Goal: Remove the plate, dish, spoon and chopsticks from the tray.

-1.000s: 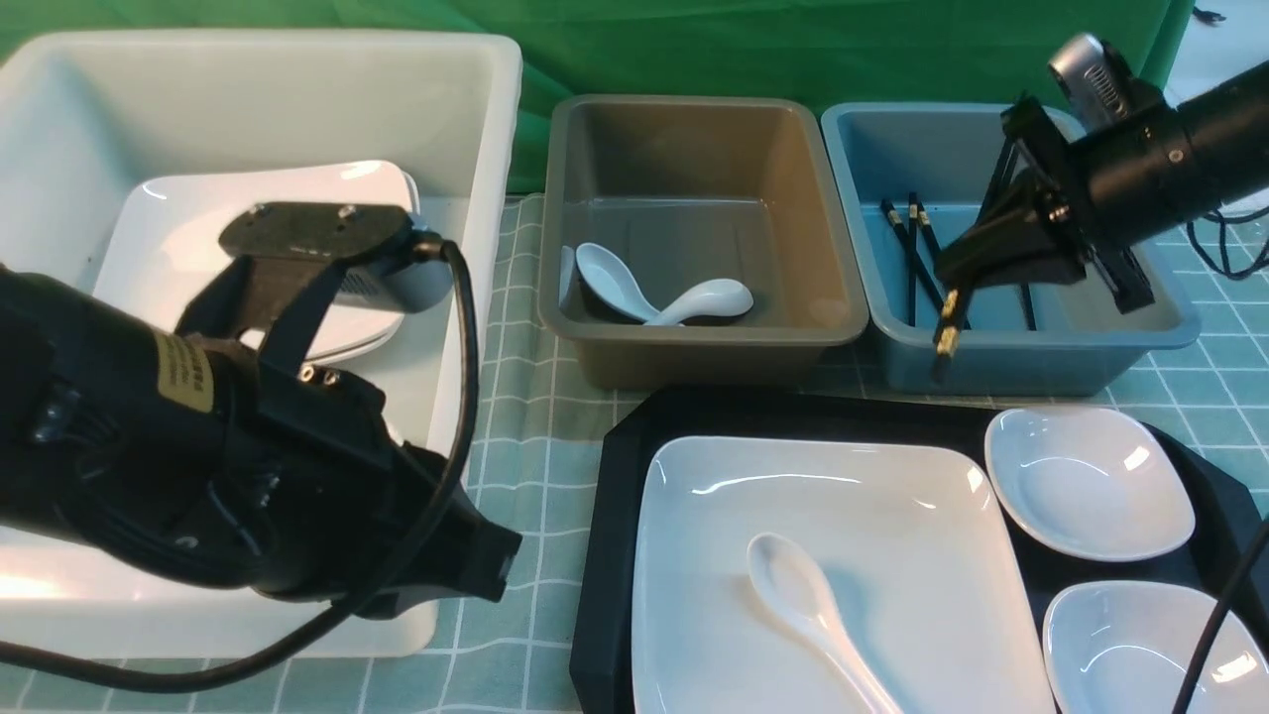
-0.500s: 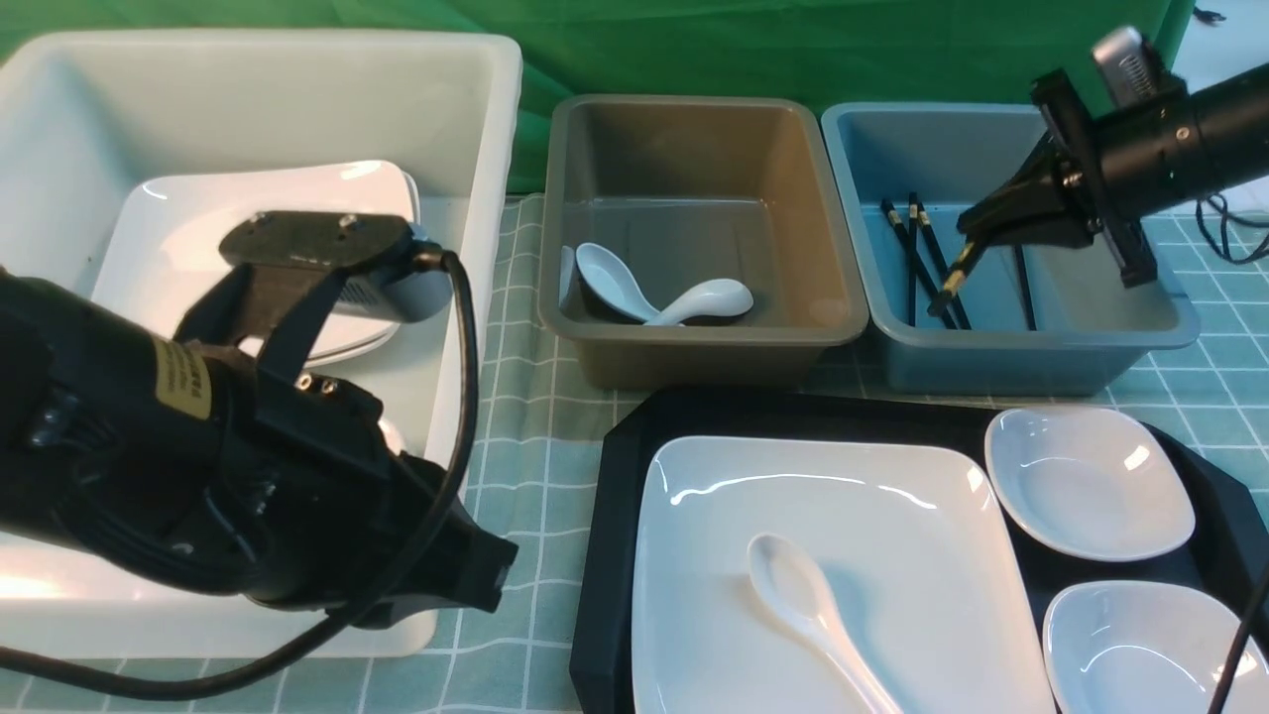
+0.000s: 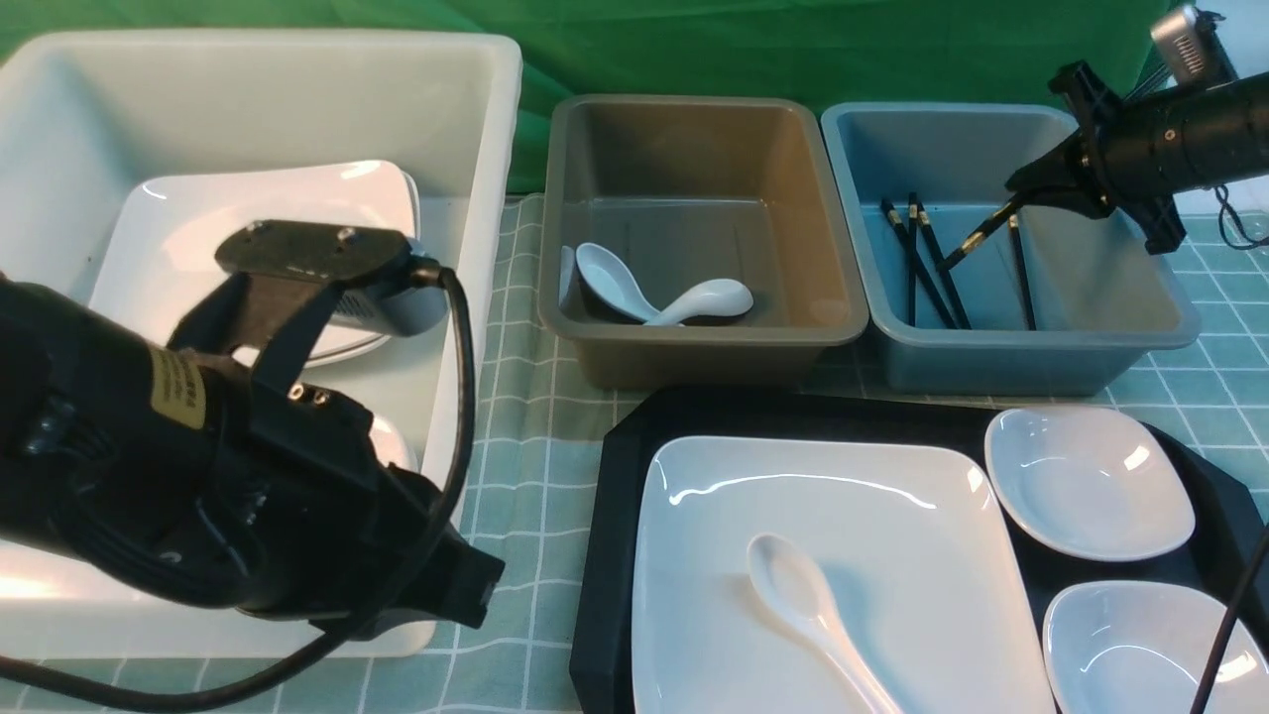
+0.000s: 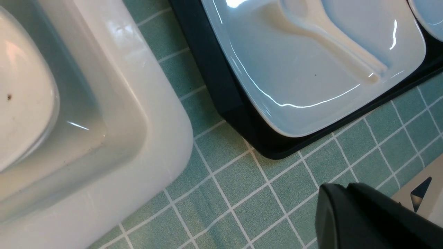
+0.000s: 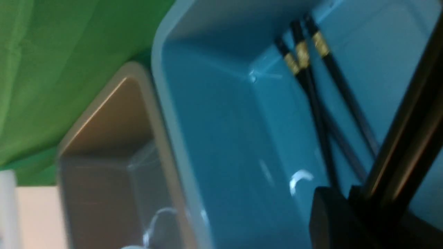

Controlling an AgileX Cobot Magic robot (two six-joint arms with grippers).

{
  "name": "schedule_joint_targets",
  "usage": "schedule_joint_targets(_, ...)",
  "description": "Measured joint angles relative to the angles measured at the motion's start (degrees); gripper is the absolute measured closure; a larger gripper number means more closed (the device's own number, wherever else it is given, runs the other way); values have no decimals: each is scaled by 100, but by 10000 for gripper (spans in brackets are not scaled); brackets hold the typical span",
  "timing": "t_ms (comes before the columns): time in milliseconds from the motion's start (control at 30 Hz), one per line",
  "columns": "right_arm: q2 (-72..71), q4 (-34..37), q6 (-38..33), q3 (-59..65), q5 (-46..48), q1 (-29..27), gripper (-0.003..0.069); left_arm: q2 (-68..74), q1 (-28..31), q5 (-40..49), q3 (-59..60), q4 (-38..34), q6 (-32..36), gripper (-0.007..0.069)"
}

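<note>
The chopsticks (image 3: 977, 236), pinched in the right hand (image 3: 1026, 188), slant gold-banded end down over the blue-grey bin (image 3: 1140, 332) at far right, apparently poised for release among other sticks (image 3: 927, 278) lying inside. The plate (image 3: 892, 506), with the spoon (image 3: 798, 595) lying on it, and two small dishes (image 3: 1089, 483) sit on the tray (image 3: 615, 466), near right. The left hand (image 3: 471, 585), pressed together and apparently empty, hangs over the bench (image 3: 535, 436) beside the white tub (image 3: 476, 119). Spoon handle, plate's near edge and nearer dish run out of frame; whether both sticks are gripped is unclear.
</note>
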Motion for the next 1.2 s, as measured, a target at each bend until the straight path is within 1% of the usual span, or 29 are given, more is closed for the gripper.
schedule_joint_targets(100, 0, -381, -110, 0, -51, 62, 578, 0, 0, 0, 0, 0, 0, 616)
schedule_joint_targets(200, 0, -678, -140, 0, -56, 137, 547, 0, 0, 0, 0, 5, 0, 616)
schedule_joint_targets(233, 0, -819, -165, 0, -56, 188, 518, 0, 0, -6, 0, 5, 0, 616)
schedule_joint_targets(267, 0, -1063, -178, 0, -51, 290, 442, 0, 0, -23, 0, 17, 0, 616)
schedule_joint_targets(333, 0, -1154, -178, 0, -51, 333, 393, 0, 0, -30, 0, 19, 0, 616)
schedule_joint_targets(367, 0, -1260, -171, 0, -34, 410, 324, 0, 0, -32, 0, 19, 5, 616)
schedule_joint_targets(433, 0, -1313, -144, 0, 29, 452, 239, 0, 0, -32, 0, 19, 5, 616)
schedule_joint_targets(467, 0, -1339, -82, 0, 73, 458, 209, 0, 0, -32, 0, 19, 5, 616)
schedule_joint_targets(567, 0, -1383, -29, -64, 441, 443, 169, 0, 0, -32, 0, 19, 5, 616)
schedule_joint_targets(600, 0, -1385, -29, -147, 695, 412, 170, 0, 0, -32, 0, 19, 5, 616)
schedule_joint_targets(633, 0, -1385, -29, -165, 741, 403, 172, 0, 0, -37, 0, 19, 5, 616)
schedule_joint_targets(667, -6, -1387, -55, -247, 933, 386, 185, 0, 0, -37, 0, 19, 5, 616)
schedule_joint_targets(733, -146, -1494, -415, -549, 1556, 310, 342, 0, 0, -37, 0, 19, 5, 616)
schedule_joint_targets(767, -280, -1638, -592, -705, 1866, 290, 445, 0, 0, -37, 0, 19, 5, 616)
schedule_joint_targets(800, -467, -1762, -654, -804, 2060, 286, 522, 0, 0, -37, 0, 19, 5, 616)
schedule_joint_targets(833, -697, -1944, -702, -907, 2311, 278, 569, 0, 0, -37, 0, 19, 5, 616)
schedule_joint_targets(867, -973, -2191, -733, -987, 2609, 278, 596, 0, 0, -43, 0, 19, -7, 616)
schedule_joint_targets(933, -1522, -2620, -768, -1023, 3053, 278, 620, 5, 0, -100, 0, 12, -62, 616)
schedule_joint_targets(1000, -2269, -3041, -767, -860, 3105, 278, 631, 79, 0, -225, -73, -23, -131, 616)
schedule_joint_targets(1067, -2627, -3210, -767, -649, 3105, 278, 632, 178, -13, -256, -175, -30, -150, 616)
schedule_joint_targets(1133, -3508, -3356, -774, -67, 3110, 261, 633, 495, -118, -198, -516, -2, -185, 616)
schedule_joint_targets(1200, -4571, -3376, -823, 964, 3110, 261, 634, 1017, -413, -78, -1060, 85, -218, 616)
